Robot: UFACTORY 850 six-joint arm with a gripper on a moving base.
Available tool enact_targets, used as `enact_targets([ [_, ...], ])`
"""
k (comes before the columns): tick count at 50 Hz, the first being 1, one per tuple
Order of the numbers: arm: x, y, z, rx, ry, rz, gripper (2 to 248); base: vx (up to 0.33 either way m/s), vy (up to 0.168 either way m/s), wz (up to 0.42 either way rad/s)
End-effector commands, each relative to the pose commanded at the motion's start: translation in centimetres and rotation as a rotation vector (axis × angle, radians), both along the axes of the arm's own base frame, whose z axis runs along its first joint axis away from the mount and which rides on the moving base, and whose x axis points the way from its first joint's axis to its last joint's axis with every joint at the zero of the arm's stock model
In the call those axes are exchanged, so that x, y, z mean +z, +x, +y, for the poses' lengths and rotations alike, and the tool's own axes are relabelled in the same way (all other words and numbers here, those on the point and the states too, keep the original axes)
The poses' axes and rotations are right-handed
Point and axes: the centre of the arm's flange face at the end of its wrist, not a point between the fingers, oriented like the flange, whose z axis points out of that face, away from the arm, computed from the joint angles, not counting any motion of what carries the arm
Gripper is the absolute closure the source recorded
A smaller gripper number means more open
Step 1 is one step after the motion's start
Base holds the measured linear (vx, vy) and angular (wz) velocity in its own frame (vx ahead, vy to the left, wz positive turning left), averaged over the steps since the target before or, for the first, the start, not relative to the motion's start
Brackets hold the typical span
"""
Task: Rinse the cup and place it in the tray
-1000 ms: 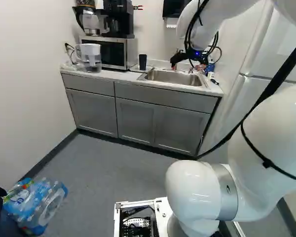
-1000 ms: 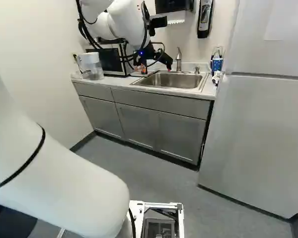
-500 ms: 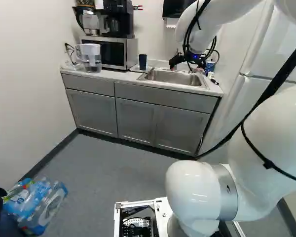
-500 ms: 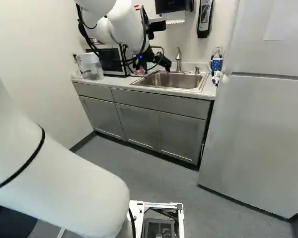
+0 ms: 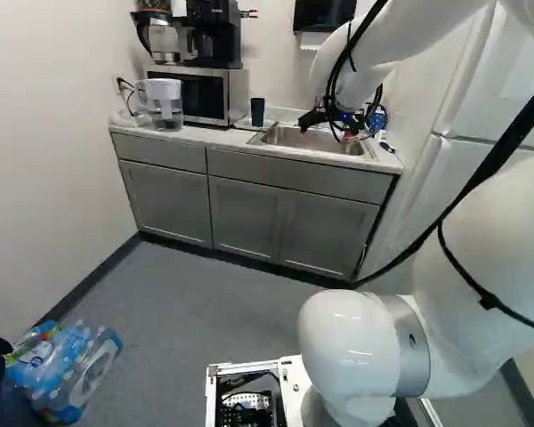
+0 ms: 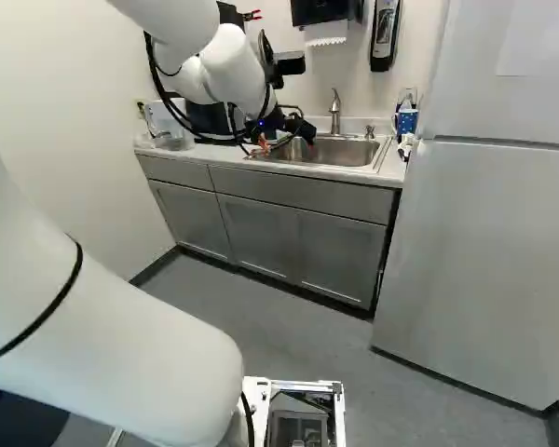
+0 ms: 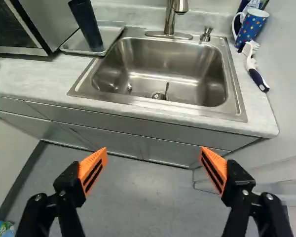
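My gripper (image 5: pixel 327 133) hangs in front of the sink in the left base view. Its orange-padded fingers stand wide open in the wrist view, where nothing lies between the gripper's tips (image 7: pixel 153 157). Beyond them is the sink (image 7: pixel 160 64) with its faucet (image 7: pixel 169 17). A dark, tall cup (image 7: pixel 86 24) stands in the shallow metal tray (image 7: pixel 112 33), beside the sink on the microwave's side. A blue mug with coloured dots (image 7: pixel 251 24) is at the sink's opposite side, near the wall.
The microwave (image 5: pixel 196 96) and a water pitcher (image 5: pixel 162 103) share the counter (image 5: pixel 187 133). A brush (image 7: pixel 256 76) lies near the mug. In the right base view the fridge (image 6: pixel 484 251) stands beside the cabinets. Packed bottles (image 5: pixel 67 365) lie on the floor.
The arm has lowered the gripper toward the sink's level and shifted it a little to the left in both base views. The base has stayed still, and the fingers remain open.
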Motion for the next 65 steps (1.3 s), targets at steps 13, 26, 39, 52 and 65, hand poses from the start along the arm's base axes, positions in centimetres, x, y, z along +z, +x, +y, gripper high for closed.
enact_targets([
  [13, -2.7, -0.6, 0.9, 0.026, 0.001, -0.033, 3, 0.000, 0.000, 0.000],
  [26, -5.9, -1.5, 2.0, 0.055, 0.003, -0.072, 3, 0.000, 0.000, 0.000],
  [39, -9.5, -3.0, 3.3, 0.084, 0.004, -0.118, 3, 0.000, 0.000, 0.000],
  [52, -13.2, -5.1, 4.5, 0.112, 0.004, -0.167, 3, 0.000, 0.000, 0.000],
  [65, -16.3, -7.3, 5.5, 0.134, 0.002, -0.212, 3, 0.000, 0.000, 0.000],
])
